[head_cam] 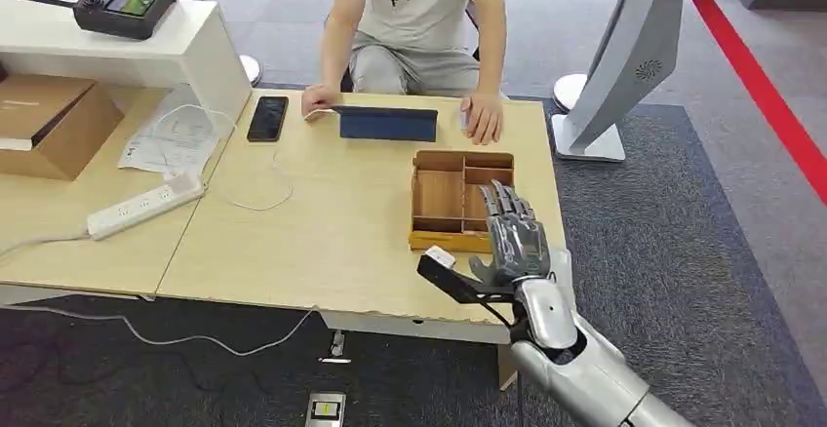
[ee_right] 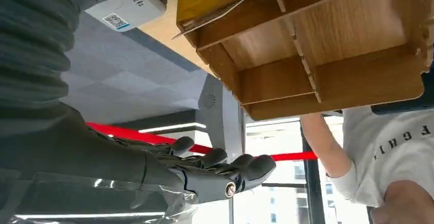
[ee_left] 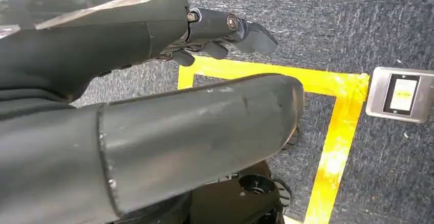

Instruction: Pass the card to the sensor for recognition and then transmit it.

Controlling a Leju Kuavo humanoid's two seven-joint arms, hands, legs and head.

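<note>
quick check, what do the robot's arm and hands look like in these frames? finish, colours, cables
In the head view the right arm is silver, smooth-shelled, ending in a grey many-fingered right hand with darker segmented fingers. A black cable runs along the wrist by a black block. The right wrist view shows a grey ribbed cover and dark fingers. The left hand has dark grey fingers and a thick grey thumb.

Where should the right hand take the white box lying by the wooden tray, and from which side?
Probably its near end, coming in from the table's front edge. The white box lies flat right by the wooden tray's near wall, which blocks the far side; the side facing the robot is free. The right hand is open beside it.
</note>
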